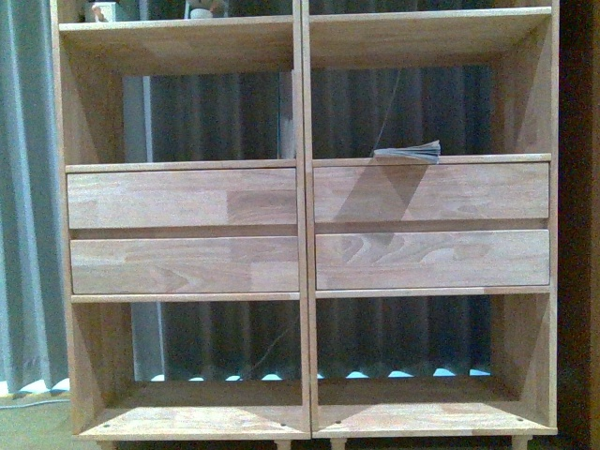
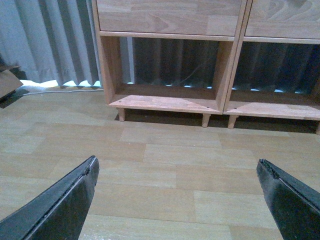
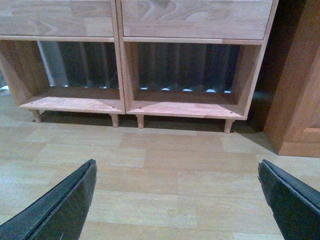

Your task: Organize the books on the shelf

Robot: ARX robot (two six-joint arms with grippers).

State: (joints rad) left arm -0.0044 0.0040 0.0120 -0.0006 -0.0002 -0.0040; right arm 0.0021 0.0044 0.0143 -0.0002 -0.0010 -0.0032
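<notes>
The small objects (image 1: 101, 10) atop the shelf (image 1: 302, 112) are cropped; the books (image 1: 409, 151) blur together.

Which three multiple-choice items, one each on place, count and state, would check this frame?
1. Where do the books lie?
A. in the bottom left compartment
B. flat, just above the right drawer fronts
C. upright in the top left compartment

2. How many drawer fronts does the shelf have?
A. two
B. four
C. six

3. How do the left gripper and right gripper stand?
A. both open, empty
B. both shut on a book
C. left shut, right open

Answers:
1 B, the front view shows them lying flat in the right column.
2 B, there are two per column.
3 A, each wrist view shows its gripper spread wide with nothing held.
</notes>
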